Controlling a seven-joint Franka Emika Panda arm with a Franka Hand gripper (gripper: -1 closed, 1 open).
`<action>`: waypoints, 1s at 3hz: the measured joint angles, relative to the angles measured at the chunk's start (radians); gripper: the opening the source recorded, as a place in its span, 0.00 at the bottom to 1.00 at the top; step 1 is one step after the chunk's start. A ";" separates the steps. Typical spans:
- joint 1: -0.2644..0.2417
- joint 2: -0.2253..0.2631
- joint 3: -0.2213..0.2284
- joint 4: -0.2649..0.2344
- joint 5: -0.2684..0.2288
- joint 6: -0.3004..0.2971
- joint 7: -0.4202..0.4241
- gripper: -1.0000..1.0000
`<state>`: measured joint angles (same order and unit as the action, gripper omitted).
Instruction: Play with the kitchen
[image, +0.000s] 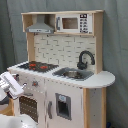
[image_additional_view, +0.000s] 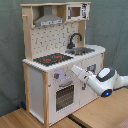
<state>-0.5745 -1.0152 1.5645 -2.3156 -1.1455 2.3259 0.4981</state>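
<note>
In the first exterior view the kitchen (image: 60, 65) fills the frame, with the gripper (image: 14, 84) at its oven-side front, below the stovetop (image: 36, 65). In the second exterior view the gripper (image_additional_view: 75, 70) reaches the knob panel; the claw is not clenched. Nothing looks opened; play seems barely begun.

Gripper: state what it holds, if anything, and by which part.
Nothing. The gripper is at the front of the kitchen, near the knobs above the oven door, but it is open and grips nothing.

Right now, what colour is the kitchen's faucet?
Black. The faucet shows best in the first exterior view, arching over the sink.
</note>
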 joint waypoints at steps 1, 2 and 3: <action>-0.003 -0.016 0.000 -0.037 -0.064 0.064 0.034 1.00; -0.012 -0.025 -0.001 -0.066 -0.150 0.117 0.071 1.00; -0.020 -0.025 -0.015 -0.094 -0.237 0.149 0.101 1.00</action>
<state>-0.5942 -1.0404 1.5497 -2.4100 -1.3820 2.4753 0.5986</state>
